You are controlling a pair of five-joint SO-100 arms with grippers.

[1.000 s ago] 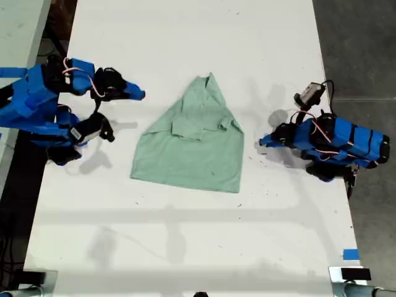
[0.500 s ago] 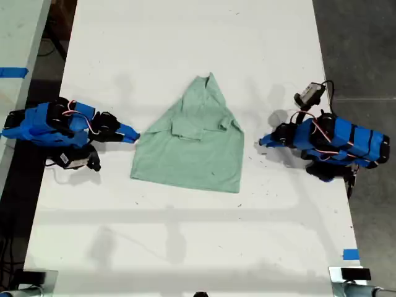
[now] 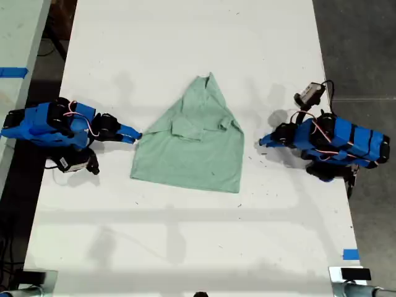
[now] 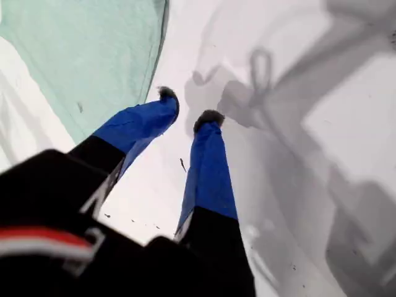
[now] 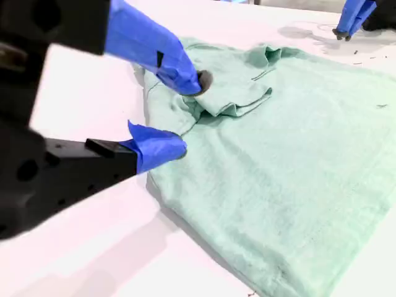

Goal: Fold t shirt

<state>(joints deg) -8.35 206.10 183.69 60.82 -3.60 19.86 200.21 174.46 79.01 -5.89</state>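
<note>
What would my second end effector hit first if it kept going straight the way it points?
Most likely the t shirt: my second end effector is open at its edge on the exterior view's left, the folded sleeve area just ahead. Its height above the table is unclear.

T shirt (image 3: 193, 139): pale mint-green cloth, lying flat on the table, slightly wrinkled. Partly folded, with both sleeves turned inward so it narrows to a point at one end; the hem end is broad and straight. One edge lies at the open jaws of my second gripper (image 5: 185, 114).
</note>
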